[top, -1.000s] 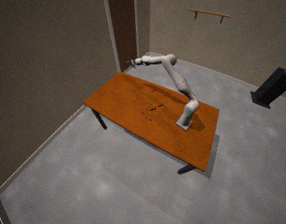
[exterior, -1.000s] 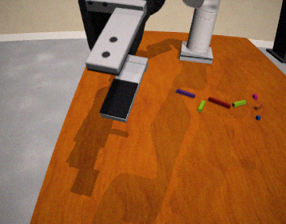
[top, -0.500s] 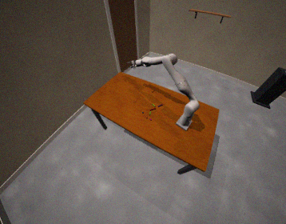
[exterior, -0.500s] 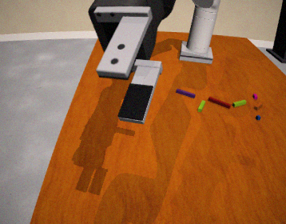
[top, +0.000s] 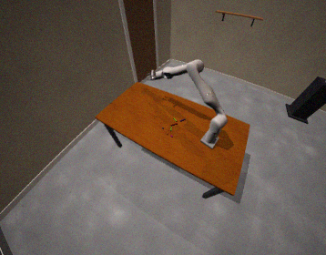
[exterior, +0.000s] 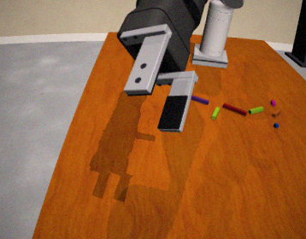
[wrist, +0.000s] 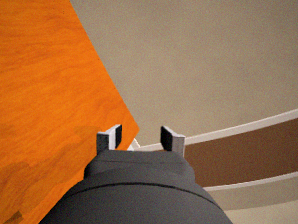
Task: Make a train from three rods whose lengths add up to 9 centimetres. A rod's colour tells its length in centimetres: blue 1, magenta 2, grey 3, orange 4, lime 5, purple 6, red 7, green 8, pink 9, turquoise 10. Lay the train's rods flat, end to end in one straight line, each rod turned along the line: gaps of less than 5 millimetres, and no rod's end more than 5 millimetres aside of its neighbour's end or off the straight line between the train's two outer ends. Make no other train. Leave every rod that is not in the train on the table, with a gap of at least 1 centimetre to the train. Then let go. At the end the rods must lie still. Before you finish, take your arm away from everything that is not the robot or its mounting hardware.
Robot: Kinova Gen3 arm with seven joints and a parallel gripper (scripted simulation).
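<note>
My gripper [top: 152, 75] [exterior: 155, 111] [wrist: 141, 133] is open and empty, high above the table's far end, away from the rods. In the exterior view, from left to right, lie a purple rod [exterior: 200, 100], a lime rod [exterior: 215, 113], a red rod [exterior: 234, 109] and a second lime rod [exterior: 255, 110]. The second lime rod is close to the red rod's right end, at an angle to it. Further right are a short magenta rod [exterior: 273, 102], a small orange-brown piece [exterior: 276, 113], hard to tell from the wood, and a tiny blue rod [exterior: 276, 125]. The wrist view shows no rods.
The wooden table [top: 130, 107] [exterior: 79, 179] [wrist: 40, 75] carries the arm's white base [top: 209, 141] [exterior: 209, 61] behind the rods. The arm's shadow falls across the table. A dark stand [top: 308, 100] is on the floor beyond the table.
</note>
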